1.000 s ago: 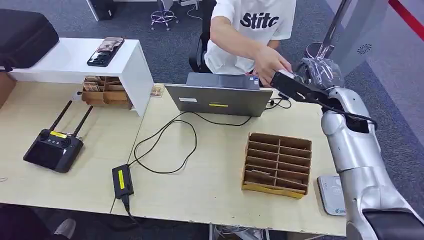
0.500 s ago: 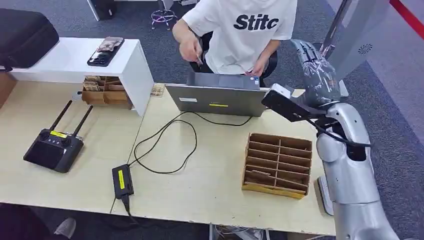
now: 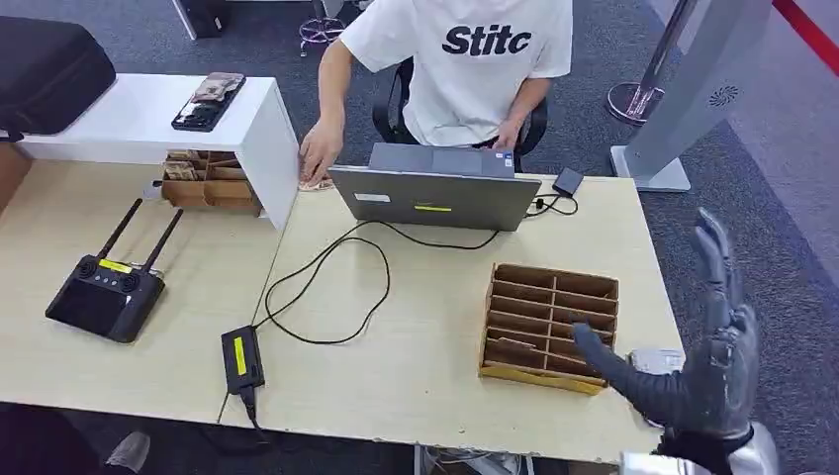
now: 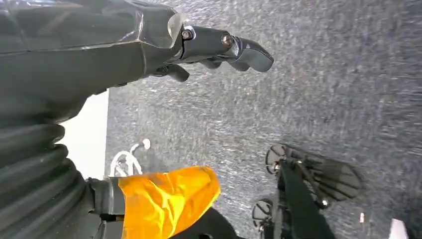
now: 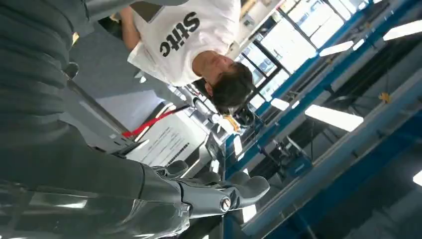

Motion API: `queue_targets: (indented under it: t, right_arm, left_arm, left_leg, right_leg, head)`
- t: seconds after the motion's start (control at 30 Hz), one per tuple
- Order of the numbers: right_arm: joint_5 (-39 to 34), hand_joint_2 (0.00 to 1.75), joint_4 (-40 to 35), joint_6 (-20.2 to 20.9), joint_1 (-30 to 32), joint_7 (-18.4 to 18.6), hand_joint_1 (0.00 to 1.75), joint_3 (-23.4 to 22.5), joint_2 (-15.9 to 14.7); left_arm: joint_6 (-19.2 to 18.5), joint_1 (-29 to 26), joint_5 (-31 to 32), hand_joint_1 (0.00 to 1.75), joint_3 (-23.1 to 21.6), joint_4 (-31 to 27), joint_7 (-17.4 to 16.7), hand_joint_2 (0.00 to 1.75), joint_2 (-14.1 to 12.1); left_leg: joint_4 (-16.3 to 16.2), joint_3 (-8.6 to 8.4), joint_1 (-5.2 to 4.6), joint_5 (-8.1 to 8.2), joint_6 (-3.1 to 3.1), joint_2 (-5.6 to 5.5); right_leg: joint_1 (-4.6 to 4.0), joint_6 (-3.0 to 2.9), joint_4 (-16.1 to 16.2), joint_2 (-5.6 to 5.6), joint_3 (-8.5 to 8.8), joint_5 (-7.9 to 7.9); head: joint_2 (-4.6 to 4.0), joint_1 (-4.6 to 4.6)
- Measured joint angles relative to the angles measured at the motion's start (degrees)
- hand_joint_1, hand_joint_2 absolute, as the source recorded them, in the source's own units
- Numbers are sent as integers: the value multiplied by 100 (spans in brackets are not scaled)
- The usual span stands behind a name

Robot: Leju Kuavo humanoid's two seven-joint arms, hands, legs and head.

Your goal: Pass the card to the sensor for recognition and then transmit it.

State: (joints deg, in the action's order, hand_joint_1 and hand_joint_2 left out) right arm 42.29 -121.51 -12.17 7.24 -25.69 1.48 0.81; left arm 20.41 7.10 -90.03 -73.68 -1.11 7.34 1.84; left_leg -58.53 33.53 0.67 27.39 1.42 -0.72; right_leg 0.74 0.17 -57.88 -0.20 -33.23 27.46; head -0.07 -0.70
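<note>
My right hand is raised above the table's front right corner, fingers spread apart and holding nothing. Just behind it lies the white card sensor, partly hidden by my thumb. In the right wrist view the same hand is empty, its fingers pointing up toward the ceiling. My left hand hangs over the grey carpet with loosely extended fingers and nothing in it. A person in a white shirt sits behind the laptop; their hand rests on the table beside the white shelf. I cannot make out a card.
A brown cardboard divider box stands right of centre. A black remote controller, a power adapter with its cable, a white shelf carrying a phone, and a grey pillar at the back right.
My right arm has moved from beside the laptop, where the person's hand met it, to the table's front right corner. The person's hand has moved over to the white shelf.
</note>
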Motion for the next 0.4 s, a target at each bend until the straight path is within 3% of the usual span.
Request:
queue_targets:
  t: [0.13,0.4]
  right_arm:
    - [-719,175,-548,245,725,-442,0,-302,317]
    - [-1277,175,-1066,592,1426,-830,0,-692,965]
  left_arm:
    - [48,-3,0,0,63,0,-94,175,72]
    - [4,-6,0,0,63,0,-63,175,170]
  left_leg:
    - [1,-1,1,0,0,3]
    - [1,-7,1,-1,0,8]
  right_leg:
    - [0,-3,-1,2,1,2]
    - [0,-3,-3,8,5,2]
  head:
    - [0,2]
    - [0,4]
